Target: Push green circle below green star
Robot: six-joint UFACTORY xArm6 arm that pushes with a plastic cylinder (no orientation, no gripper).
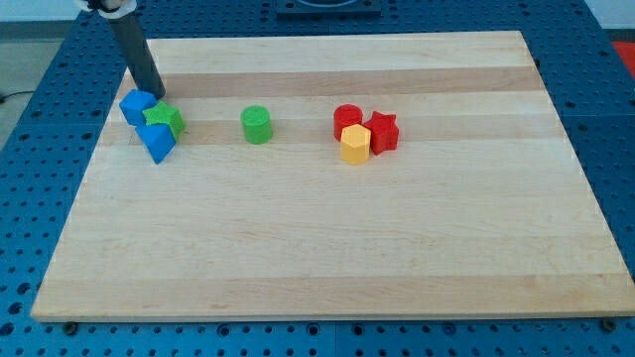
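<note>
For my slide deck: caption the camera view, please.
My tip beside the blue blocks and green star; green circle sits alone to their right.

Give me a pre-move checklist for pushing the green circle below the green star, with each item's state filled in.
1. Green circle stands free, nothing touching it: ok.
2. Green star located, wedged between the upper blue block and the lower blue block: ok.
3. My tip placed at the circle, ready to push: not ok; it sits at the view's top left, beside the upper blue block and just above the star.
4. Spot below the star free for the circle: not ok; the lower blue block lies there.
5. Red and yellow cluster out of the circle's path toward the star: ok; it lies on the view's right.
6. Whether my tip touches the upper blue block: cannot tell.
</note>
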